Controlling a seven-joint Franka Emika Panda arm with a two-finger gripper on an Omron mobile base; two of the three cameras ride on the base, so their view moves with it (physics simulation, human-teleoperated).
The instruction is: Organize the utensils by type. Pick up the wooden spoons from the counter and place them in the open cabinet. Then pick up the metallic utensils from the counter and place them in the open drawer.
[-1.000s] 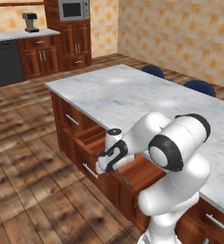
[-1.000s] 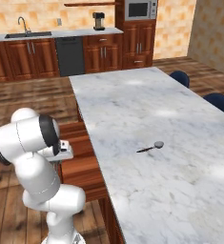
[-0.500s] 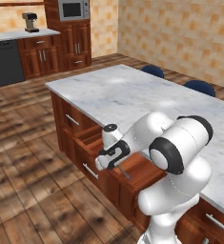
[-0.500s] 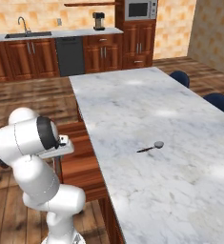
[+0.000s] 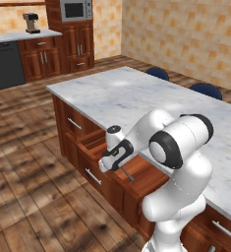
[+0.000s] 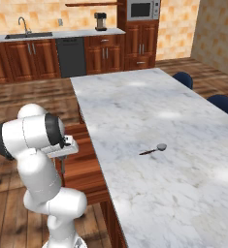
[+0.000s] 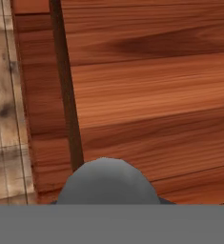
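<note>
we have the hand (image 5: pixel 118 165) lowered over the open drawer (image 5: pixel 146 173) on the near side of the island, and it is pinching a metallic utensil (image 7: pixel 106 183): in the hand view its round grey head sits right at the fingertips with the drawer's reddish-brown floor behind it. in the left base view the dark handle juts down and to the right from the hand, just above the drawer bottom. whether the utensil already touches the wood, we cannot tell.

on the counter (image 6: pixel 135 111) one more metallic utensil (image 6: pixel 155 148) lies alone, near the middle of the marble, its silver head pointing toward the far right and its dark handle toward us.

we see no wooden spoons on the marble, so we judge the cabinet part of the job finished, though the cabinet itself is out of our sight. what is left, as we read it: let go of this utensil in the drawer, then fetch the last one from the counter and bring it here too.
</note>
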